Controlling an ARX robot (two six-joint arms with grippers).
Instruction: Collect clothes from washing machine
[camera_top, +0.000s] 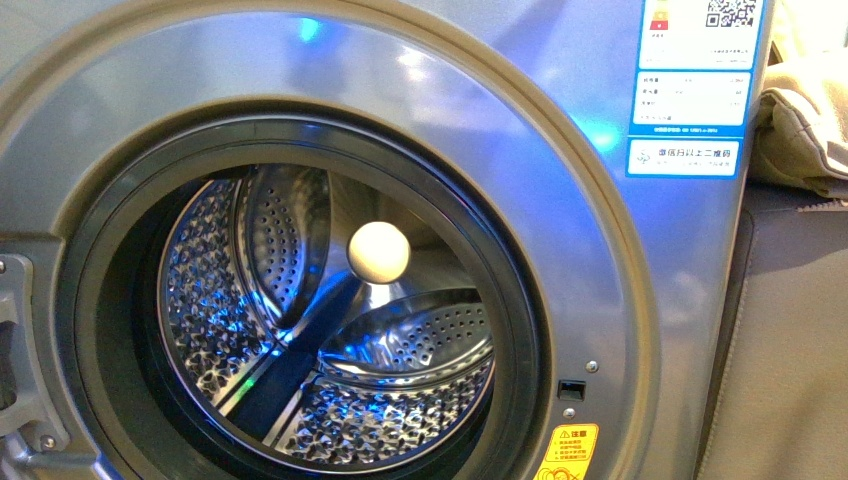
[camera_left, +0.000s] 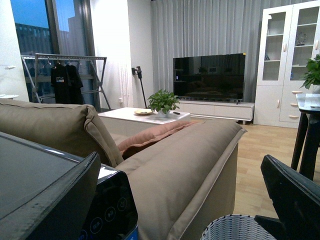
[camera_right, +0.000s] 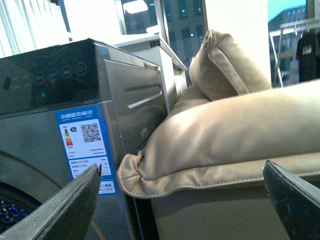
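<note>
No dark clothes show inside the grey metallic washing machine, whose perforated steel drum looks empty, and both wide-spread grippers, left and right, hold nothing; such soft, light fabric would probably suit a pinch at any bunched fold.

Landmark: the washing machine.
Drum: inside the machine, behind its round opening.
Ball: within the drum's mouth, near its centre.
Label: on the machine's front, upper right of the opening.
Warning sticker: lower right of the opening.
Sofa: right of the machine, just beside it.
</note>
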